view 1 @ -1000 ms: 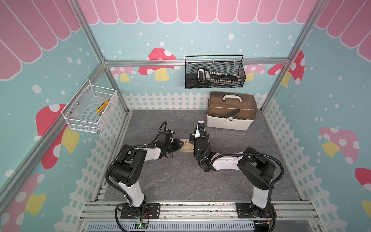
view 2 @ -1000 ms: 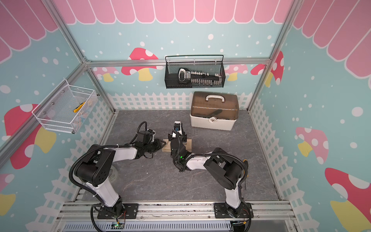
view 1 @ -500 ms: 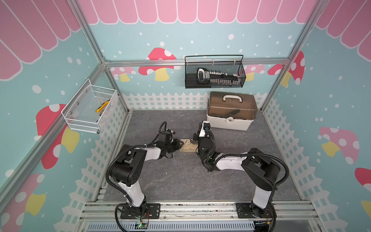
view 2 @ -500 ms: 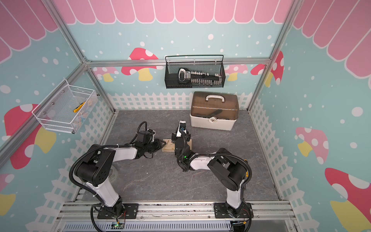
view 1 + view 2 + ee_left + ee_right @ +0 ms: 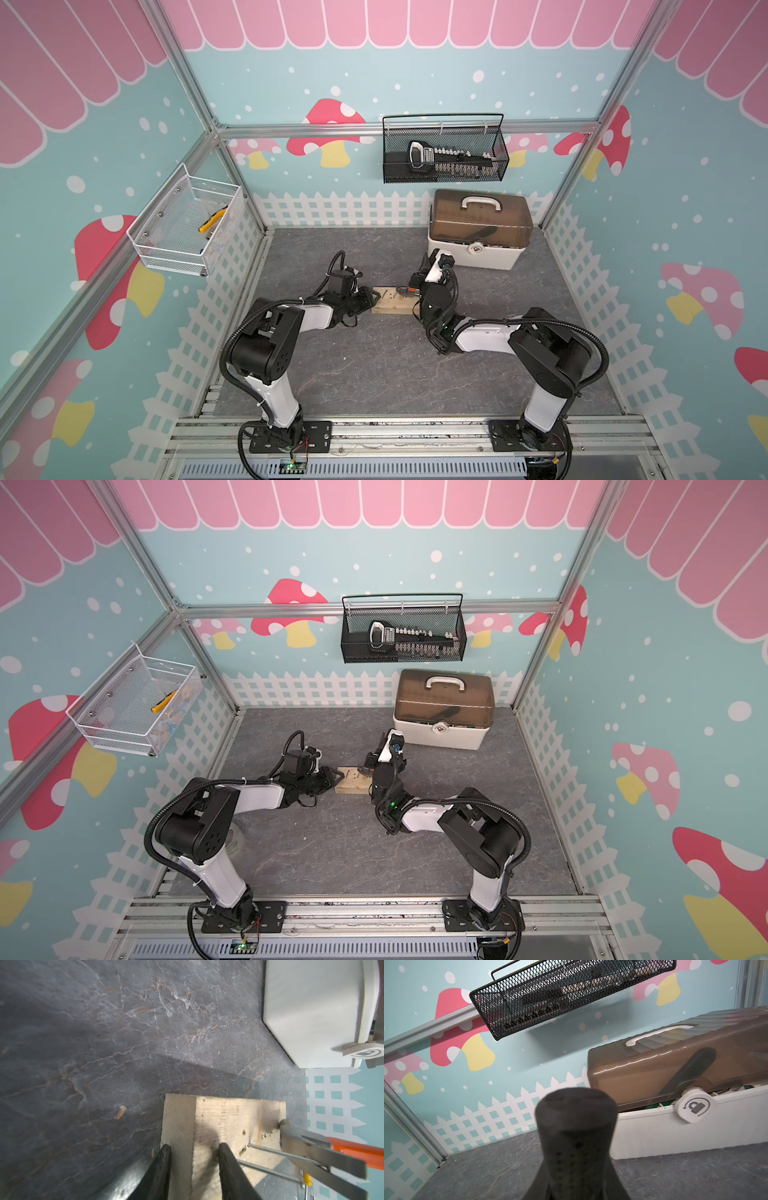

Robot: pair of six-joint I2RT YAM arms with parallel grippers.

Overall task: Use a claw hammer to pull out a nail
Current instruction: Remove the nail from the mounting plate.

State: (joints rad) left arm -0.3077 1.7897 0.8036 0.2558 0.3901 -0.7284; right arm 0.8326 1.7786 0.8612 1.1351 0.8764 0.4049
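Left wrist view: I count two nails (image 5: 268,1149) and one claw hammer (image 5: 307,1147), claws at them, handle toward the toolbox (image 5: 311,1012). The right pincer (image 5: 420,279) grips it, and the left pincer (image 5: 194,1147) is part open at the block (image 5: 228,1113).

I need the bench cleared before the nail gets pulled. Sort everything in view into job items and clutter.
Job: claw hammer, nails, wood block.
Lying about: toolbox, black mesh basket, white wire basket, yellow-handled tool.

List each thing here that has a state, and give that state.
hammer: in right gripper, claw around nail
nail: shank exposed, end in block
block: lying flat, not clamped by left gripper
toolbox: lid down, narrow gap under it
left gripper: part open at block
right gripper: shut on hammer
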